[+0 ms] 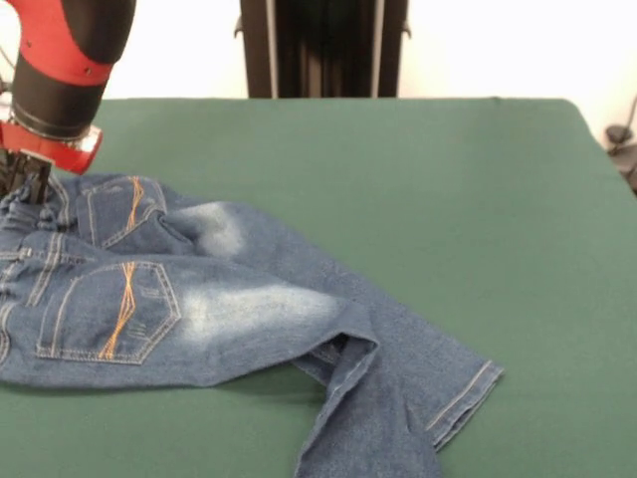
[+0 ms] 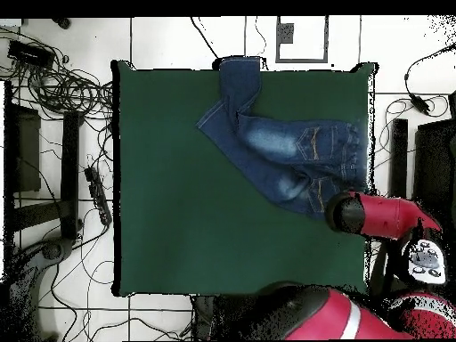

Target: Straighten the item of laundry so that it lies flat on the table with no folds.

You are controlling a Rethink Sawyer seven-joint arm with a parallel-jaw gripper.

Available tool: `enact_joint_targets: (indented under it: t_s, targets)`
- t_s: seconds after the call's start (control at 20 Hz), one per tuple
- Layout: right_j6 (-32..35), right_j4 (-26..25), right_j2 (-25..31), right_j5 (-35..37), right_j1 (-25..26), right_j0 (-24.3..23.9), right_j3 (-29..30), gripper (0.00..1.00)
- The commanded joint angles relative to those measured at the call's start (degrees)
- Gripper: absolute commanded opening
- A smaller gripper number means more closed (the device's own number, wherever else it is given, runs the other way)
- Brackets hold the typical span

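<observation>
One arm at the waistband, jeans still creased

One red and black arm (image 1: 62,60) comes down at the left edge of the front view and ends in the tool (image 1: 28,179), a dark part under a red collar. The tool sits right at the waistband of the jeans (image 1: 229,309), at their far left corner; whether it is wide, narrow or pinching the cloth cannot be told, since the fingers are not clear in either view. In the overhead view the arm's rounded end (image 2: 349,214) covers the tool and lies over the lower right corner of the denim.

Outward from there, the jeans lie seat up on the green bench (image 1: 418,179). Both back pockets show their orange stitching, the nearer pocket (image 1: 109,311) flat and the farther pocket (image 1: 119,211) tilted and partly rumpled. Pale faded patches mark the seat and the upper legs. A ridge of cloth runs between the two pockets, so the waist end is bunched rather than flat.

The legs spread toward the near right in the front view. One leg crosses the other, with a hem (image 1: 463,398) lying flat on the bench and a folded edge raised just beside it. In the overhead view one leg end (image 2: 240,76) reaches past the bench's top edge.

The jeans occupy the bench's upper right part in the overhead view; wide green cloth lies beside them.
</observation>
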Motion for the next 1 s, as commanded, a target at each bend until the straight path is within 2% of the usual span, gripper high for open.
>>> enact_joint_targets:
  t_s: [0.05, 0.3, 0.55, 1.0]
  targets:
    - [2.16, -4.76, -3.32, 6.02, 2.10, 4.13, 8.95, 0.00]
    - [-2.48, -6.01, -2.15, 8.53, 1.12, 3.89, 10.79, 0.00]
    - [0.20, -6.10, -2.79, 9.18, 3.65, 5.87, 10.04, 0.00]
    - [2.02, -6.21, -6.04, 11.70, 4.79, 8.47, 10.76, 0.00]
